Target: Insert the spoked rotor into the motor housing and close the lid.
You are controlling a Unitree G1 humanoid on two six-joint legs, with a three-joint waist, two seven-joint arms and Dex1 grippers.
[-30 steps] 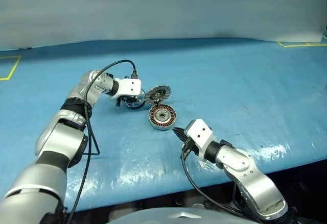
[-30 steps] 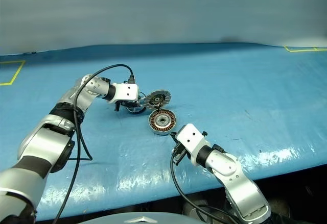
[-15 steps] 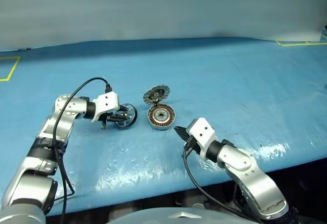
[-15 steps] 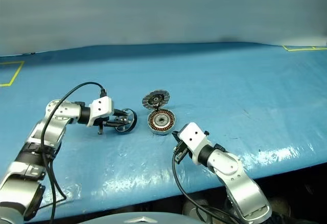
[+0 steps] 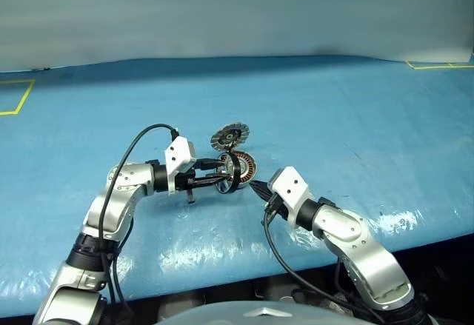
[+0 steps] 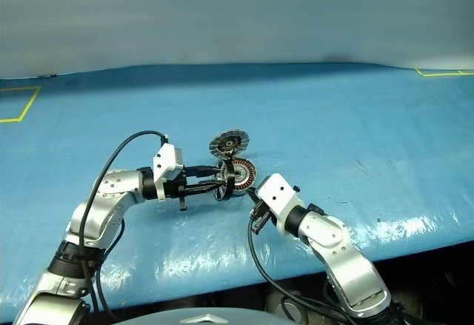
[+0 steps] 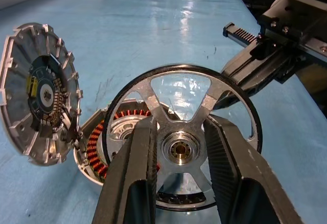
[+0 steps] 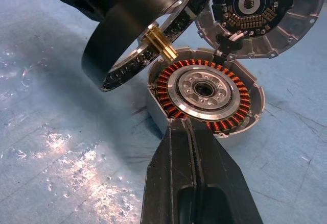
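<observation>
Dark spoked metal rotor (image 7: 181,147), satin; copper-wound silver metal housing (image 8: 204,89); glossy scuffed blue worktop (image 5: 355,118).

Near the middle of the head views, the housing (image 5: 238,168) sits on the bench (image 5: 355,110). The lid (image 5: 228,136) stands tilted just above it in the frame, hinged open at the housing's far edge. The rotor (image 5: 231,175) hangs on edge at the housing's left rim, held by the left end effector (image 5: 219,176) reaching in from the left. The right end effector (image 5: 255,186) lies just lower right of the housing.
</observation>
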